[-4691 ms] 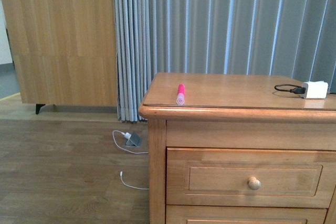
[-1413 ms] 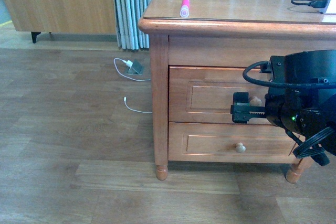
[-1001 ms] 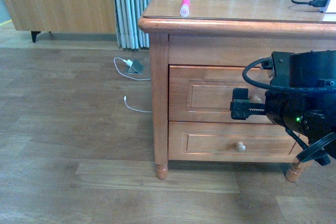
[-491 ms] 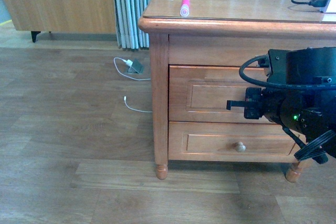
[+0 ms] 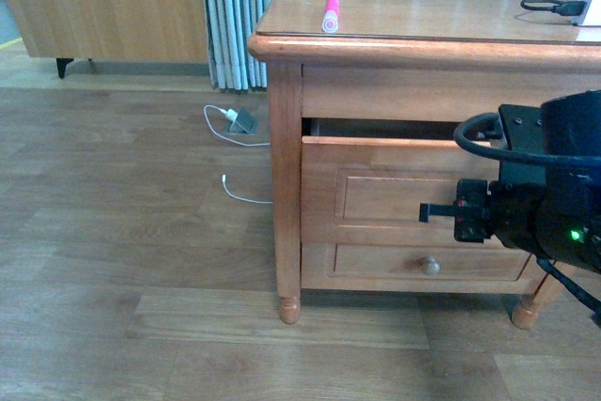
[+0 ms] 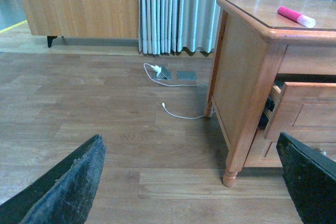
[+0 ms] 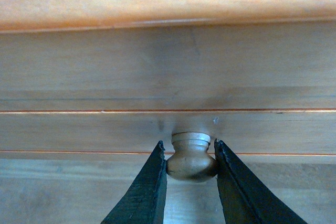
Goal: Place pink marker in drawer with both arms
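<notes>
Looking from the front, I cannot see inside the drawer (image 5: 394,196). Only a dark slit shows above its front panel, which stands a little out from the cabinet (image 5: 285,185). Its knob (image 7: 191,162) is hidden in that view behind the right gripper (image 5: 439,211). The right arm (image 5: 549,185) covers the right part of the cabinet and is itself cut by the frame edge.

The right wrist view is clearer. The two black fingers (image 7: 152,182) sit on either side of the round knob and are closed upon it. The pads seem to touch it on both sides, though the contact is in shadow. The arm reaches level, with the gripper pointing straight at the drawer front.

The left gripper (image 6: 189,139) does not appear in the front view. Its wrist camera shows only two finger ends, cut off by the frame, spread wide and holding nothing, above the floor (image 6: 105,124) beside the cabinet.

The pink marker (image 5: 330,12) lies on the cabinet top near the front left corner, its pale cap toward the front edge.
</notes>
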{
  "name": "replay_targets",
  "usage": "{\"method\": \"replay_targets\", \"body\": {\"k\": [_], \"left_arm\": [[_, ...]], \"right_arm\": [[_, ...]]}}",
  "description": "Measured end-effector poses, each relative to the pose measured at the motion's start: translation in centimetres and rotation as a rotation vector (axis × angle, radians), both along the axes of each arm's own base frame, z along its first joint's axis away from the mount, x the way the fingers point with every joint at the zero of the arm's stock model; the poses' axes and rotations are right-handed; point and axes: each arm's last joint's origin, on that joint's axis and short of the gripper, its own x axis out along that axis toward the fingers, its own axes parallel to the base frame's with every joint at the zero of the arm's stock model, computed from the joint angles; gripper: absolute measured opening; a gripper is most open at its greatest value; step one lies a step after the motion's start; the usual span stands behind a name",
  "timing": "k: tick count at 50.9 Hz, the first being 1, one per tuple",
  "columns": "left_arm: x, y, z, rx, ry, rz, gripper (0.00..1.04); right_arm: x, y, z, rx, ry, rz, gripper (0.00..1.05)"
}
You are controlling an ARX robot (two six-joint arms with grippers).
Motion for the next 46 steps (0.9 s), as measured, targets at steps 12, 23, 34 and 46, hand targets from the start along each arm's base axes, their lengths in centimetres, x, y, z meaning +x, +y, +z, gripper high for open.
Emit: {"method": "replay_targets", "body": {"k": [12, 23, 34, 46], "left_arm": [[0.0, 0.0, 0.0, 0.0, 0.0, 0.0, 0.99], [0.0, 0.0, 0.0, 0.0, 0.0, 0.0, 0.99], [0.0, 0.0, 0.0, 0.0, 0.0, 0.0, 0.99], [0.0, 0.0, 0.0, 0.0, 0.0, 0.0, 0.99]], "right_arm": [[-5.8, -0.2, 0.4, 0.006, 0.071, 0.048, 0.22], [-10.5, -0.6, 0.6, 0.019, 0.101, 0.073, 0.35], [-14.4, -1.0, 3.4, 0.091, 0.085, 0.107, 0.69], [-19.0, -2.7, 10.6, 0.129, -0.105, 0.105, 0.96]]}}
